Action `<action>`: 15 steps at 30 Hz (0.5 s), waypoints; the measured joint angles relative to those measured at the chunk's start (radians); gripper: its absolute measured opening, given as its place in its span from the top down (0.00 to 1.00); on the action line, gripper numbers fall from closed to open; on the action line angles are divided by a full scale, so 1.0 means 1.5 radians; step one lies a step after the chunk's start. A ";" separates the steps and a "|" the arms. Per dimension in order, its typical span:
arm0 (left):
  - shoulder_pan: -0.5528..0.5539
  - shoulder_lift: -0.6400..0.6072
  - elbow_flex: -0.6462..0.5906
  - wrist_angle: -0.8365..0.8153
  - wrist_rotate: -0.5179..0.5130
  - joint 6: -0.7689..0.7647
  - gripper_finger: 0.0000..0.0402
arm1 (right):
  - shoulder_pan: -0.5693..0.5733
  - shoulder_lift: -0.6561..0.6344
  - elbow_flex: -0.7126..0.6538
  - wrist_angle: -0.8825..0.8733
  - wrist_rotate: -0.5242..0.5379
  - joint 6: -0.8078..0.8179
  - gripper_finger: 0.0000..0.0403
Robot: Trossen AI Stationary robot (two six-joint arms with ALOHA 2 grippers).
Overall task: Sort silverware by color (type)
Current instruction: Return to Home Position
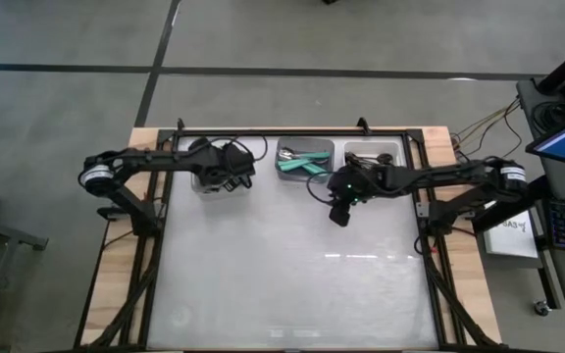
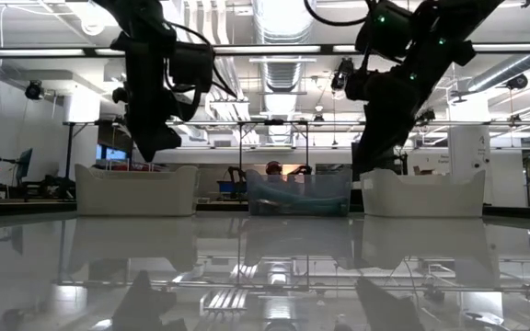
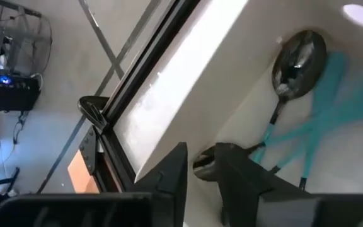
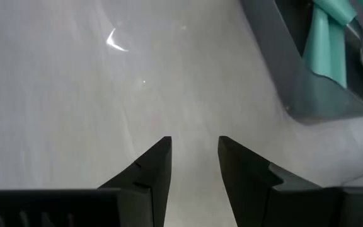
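My left gripper (image 1: 231, 175) (image 3: 201, 180) hangs open over the left bin (image 2: 136, 190) at the table's far edge. In that bin lie spoons with thin teal handles (image 3: 295, 135) and a shiny dark bowl (image 3: 300, 62). Another dark spoon bowl (image 3: 203, 162) shows in the gap between the fingers, lying below them. My right gripper (image 1: 339, 212) (image 4: 194, 154) is open with nothing in it, above the bare table beside the near corner of the middle bin (image 1: 305, 160) (image 4: 314, 94). That bin holds spoons with broad teal handles (image 4: 328, 38).
A third bin (image 1: 385, 154) stands to the right of the middle one, under my right arm. A black frame rail (image 1: 292, 130) runs along the far edge behind the bins. The glossy tabletop (image 1: 292, 275) stretches toward the near edge.
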 joint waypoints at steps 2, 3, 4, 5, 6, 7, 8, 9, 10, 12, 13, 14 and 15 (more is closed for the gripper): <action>-0.007 0.000 0.000 0.000 0.000 -0.007 0.82 | 0.000 -0.010 0.000 -0.009 0.000 -0.001 0.70; -0.013 0.000 0.000 0.000 0.000 -0.013 0.81 | 0.000 -0.017 0.000 -0.014 0.000 -0.003 0.70; -0.022 0.000 0.000 0.004 -0.002 -0.021 0.81 | 0.000 -0.024 0.000 -0.022 0.000 -0.006 0.70; -0.033 0.000 0.000 0.013 -0.004 -0.028 0.81 | 0.001 -0.033 0.000 -0.032 -0.001 -0.010 0.70; -0.049 0.000 0.000 0.029 -0.007 -0.032 0.80 | 0.004 -0.044 -0.001 -0.040 -0.004 -0.017 0.70; -0.069 -0.001 -0.001 0.047 -0.008 -0.031 0.80 | 0.010 -0.055 -0.003 -0.044 -0.004 -0.029 0.70; -0.091 -0.003 -0.002 0.070 -0.008 -0.020 0.80 | 0.017 -0.067 -0.006 -0.046 -0.004 -0.036 0.70; -0.118 -0.007 -0.005 0.099 -0.008 0.001 0.80 | 0.024 -0.081 -0.012 -0.046 -0.006 -0.044 0.70; -0.149 -0.010 -0.007 0.130 -0.008 0.021 0.80 | 0.032 -0.094 -0.019 -0.043 -0.005 -0.047 0.70; -0.209 -0.020 -0.015 0.195 -0.008 0.053 0.80 | 0.046 -0.121 -0.036 -0.033 0.000 -0.047 0.70; -0.238 -0.028 -0.022 0.225 -0.011 0.066 0.80 | 0.053 -0.136 -0.048 -0.028 0.001 -0.046 0.70; -0.267 -0.041 -0.030 0.254 -0.020 0.076 0.80 | 0.058 -0.153 -0.061 -0.022 0.005 -0.043 0.70; -0.295 -0.055 -0.040 0.283 -0.032 0.082 0.80 | 0.064 -0.168 -0.074 -0.015 0.014 -0.035 0.70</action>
